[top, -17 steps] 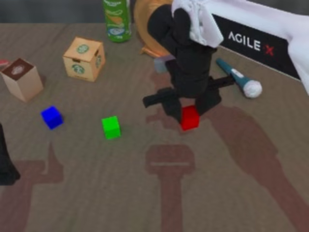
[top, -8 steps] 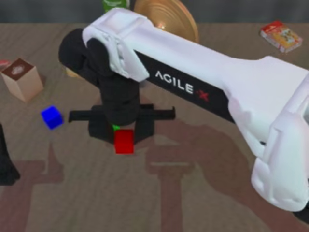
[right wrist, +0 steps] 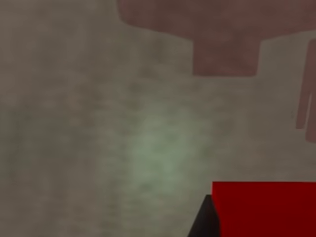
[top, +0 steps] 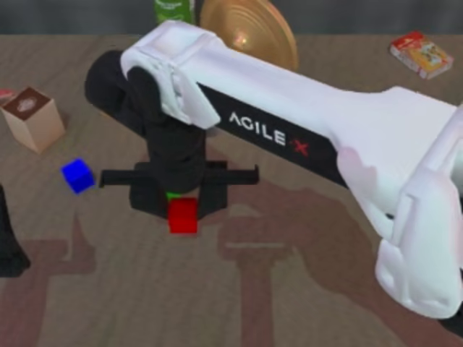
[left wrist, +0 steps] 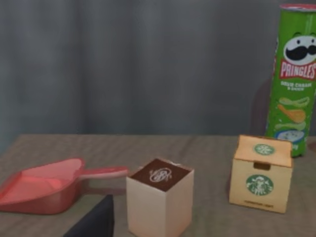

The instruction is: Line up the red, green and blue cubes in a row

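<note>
Right gripper [top: 182,211] clamped on red cube [top: 182,216], just near of mostly hidden green cube [top: 172,194], blue cube [top: 77,176] further left; left arm parked at left edge.

The table [top: 304,303] wears a matt, woven-looking brown cloth. The right arm's shell [top: 347,144] is smooth glossy white plastic. The red cube [top: 182,216] and blue cube [top: 77,176] look plain and matt. Behind the arm, a golden plate [top: 253,29] gleams like metal. Cardboard boxes [left wrist: 260,174], glossy Pringles can [left wrist: 295,74].
</note>
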Robot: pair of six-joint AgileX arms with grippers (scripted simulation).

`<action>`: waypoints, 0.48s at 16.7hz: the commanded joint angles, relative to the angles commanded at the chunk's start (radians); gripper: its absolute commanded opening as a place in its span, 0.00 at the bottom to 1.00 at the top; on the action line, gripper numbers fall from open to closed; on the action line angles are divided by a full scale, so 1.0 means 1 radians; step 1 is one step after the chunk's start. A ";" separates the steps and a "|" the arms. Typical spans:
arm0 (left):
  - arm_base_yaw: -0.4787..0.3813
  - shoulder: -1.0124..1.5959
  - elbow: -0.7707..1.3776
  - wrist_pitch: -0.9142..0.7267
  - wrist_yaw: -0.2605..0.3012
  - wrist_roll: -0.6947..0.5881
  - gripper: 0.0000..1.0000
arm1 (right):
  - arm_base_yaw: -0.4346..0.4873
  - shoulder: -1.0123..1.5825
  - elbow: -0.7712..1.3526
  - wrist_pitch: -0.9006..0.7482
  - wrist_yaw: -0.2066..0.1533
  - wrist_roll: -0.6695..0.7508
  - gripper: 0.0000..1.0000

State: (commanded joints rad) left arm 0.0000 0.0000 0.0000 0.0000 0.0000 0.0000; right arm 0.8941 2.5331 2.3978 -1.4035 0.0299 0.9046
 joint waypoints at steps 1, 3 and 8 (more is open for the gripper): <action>0.000 0.000 0.000 0.000 0.000 0.000 1.00 | 0.000 0.000 -0.034 0.034 0.000 0.001 0.00; 0.000 0.000 0.000 0.000 0.000 0.000 1.00 | 0.001 0.002 -0.122 0.122 0.000 0.003 0.00; 0.000 0.000 0.000 0.000 0.000 0.000 1.00 | 0.006 0.007 -0.232 0.233 0.002 0.004 0.00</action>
State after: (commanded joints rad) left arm 0.0000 0.0000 0.0000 0.0000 0.0000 0.0000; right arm 0.9001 2.5402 2.1657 -1.1707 0.0323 0.9088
